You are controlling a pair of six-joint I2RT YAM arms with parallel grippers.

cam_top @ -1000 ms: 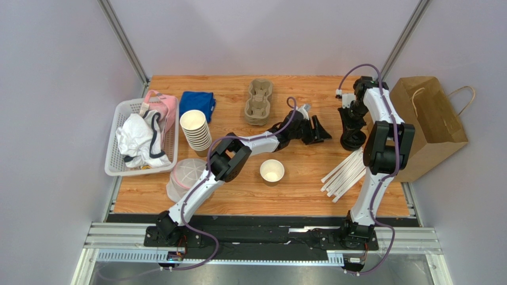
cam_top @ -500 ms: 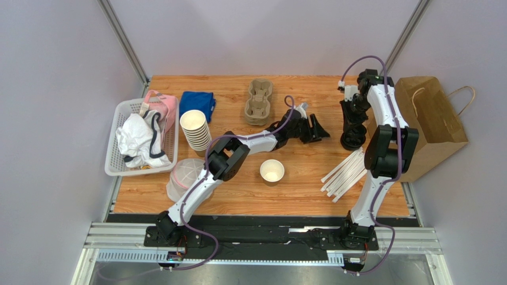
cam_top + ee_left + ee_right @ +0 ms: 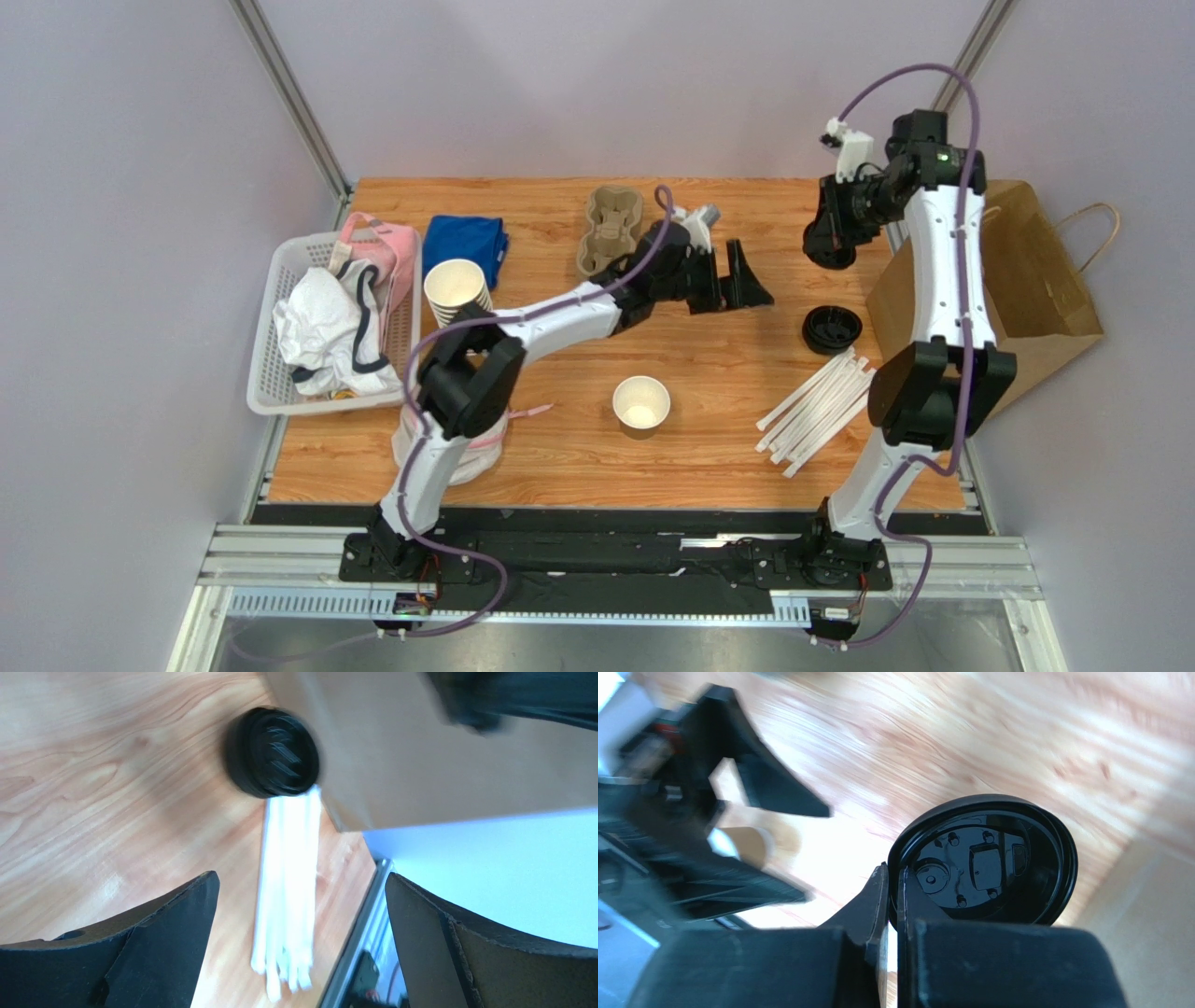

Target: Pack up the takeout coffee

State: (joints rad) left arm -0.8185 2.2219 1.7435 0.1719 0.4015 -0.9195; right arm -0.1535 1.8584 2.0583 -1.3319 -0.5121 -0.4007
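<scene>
Black lid [image 3: 990, 861] pinched by rim in R gripper [image 3: 891, 896], raised far-right. Open cup [image 3: 641, 403] sits near-left of it, mid-table. L gripper [image 3: 746, 276] wide open, empty, nearer cup.

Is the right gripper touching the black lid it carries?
Touching. The right wrist view shows the right gripper shut on the rim of the black lid.

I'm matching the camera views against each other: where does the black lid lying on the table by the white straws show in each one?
Top external: the black lid lies right of centre, just above the white straws.
Left wrist: upper centre, with the straws fanning out below it.
Right wrist: not in it; the second lid seen there is pinched in the right gripper.
Shared landmark: the straws, in the top and left wrist views.
</scene>
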